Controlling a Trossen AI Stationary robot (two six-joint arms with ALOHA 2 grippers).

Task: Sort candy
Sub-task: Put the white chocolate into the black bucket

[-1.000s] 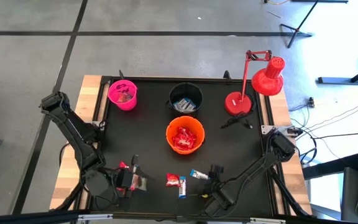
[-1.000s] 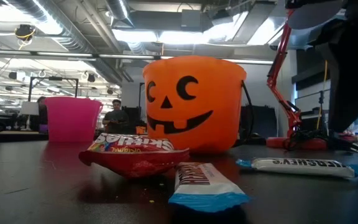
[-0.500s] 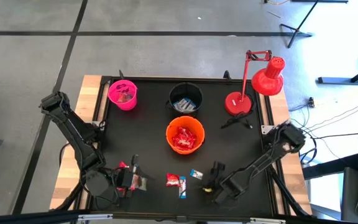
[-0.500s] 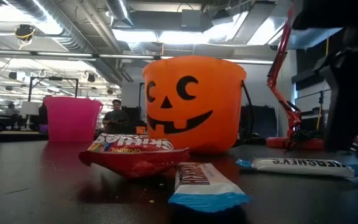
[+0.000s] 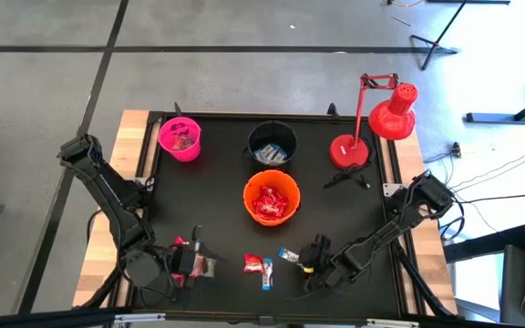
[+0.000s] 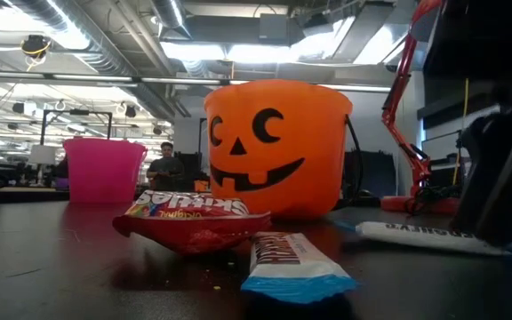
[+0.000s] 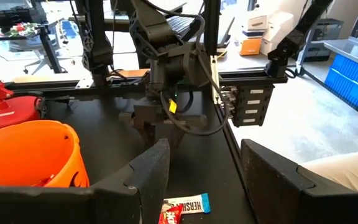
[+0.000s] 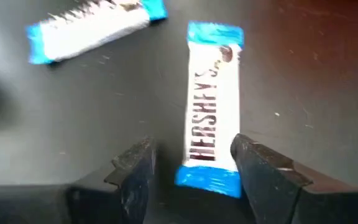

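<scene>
Your left gripper (image 5: 194, 262) rests spread apart at the table's near-left edge, a red packet (image 5: 257, 264) just beside it. Your right gripper (image 8: 191, 163) hangs spread over a blue-and-white bar (image 8: 211, 106), whose near end lies between the fingers (image 8: 261, 163).

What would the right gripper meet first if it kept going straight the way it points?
Most likely the blue-and-white candy bar lying between its open jaws. The right gripper points down at it, though how far above the table it hangs is unclear.

Both arms (image 5: 108, 196) dark, jointed; blunt matte-black fingers (image 8: 263, 171); yellow tag (image 7: 173, 107).
</scene>
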